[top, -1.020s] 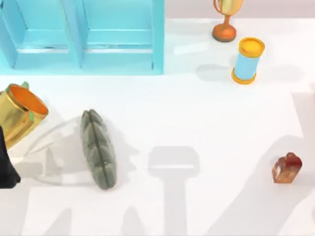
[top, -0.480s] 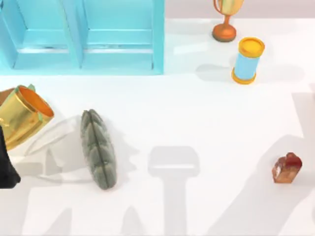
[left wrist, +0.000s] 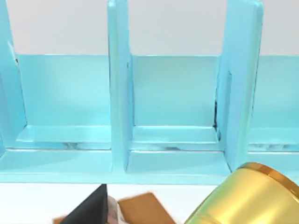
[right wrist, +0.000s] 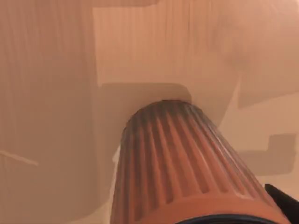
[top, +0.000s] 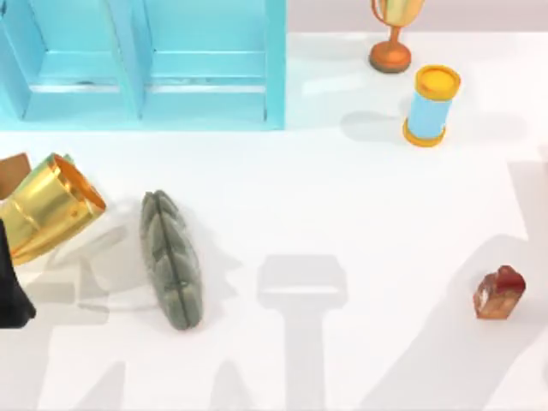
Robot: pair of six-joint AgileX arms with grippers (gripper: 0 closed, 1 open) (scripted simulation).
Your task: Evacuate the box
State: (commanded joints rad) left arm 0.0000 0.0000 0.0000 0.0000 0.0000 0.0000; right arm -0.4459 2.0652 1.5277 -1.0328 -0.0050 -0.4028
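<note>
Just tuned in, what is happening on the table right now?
At the table's left edge, the left arm carries a gold cup, tilted, above the brown-lined box. A grey-green ridged object lies on the table beside it. The right wrist view shows a ribbed orange cylinder close up.

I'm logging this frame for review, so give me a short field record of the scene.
left arm: at the top view's left edge, carrying the gold cup
gold cup: tilted, lifted beside the box
box: at the left edge, brown inside showing
shelf: light-blue shelf behind
table: green ridged object, blue cylinder, trophy, brown lump
</note>
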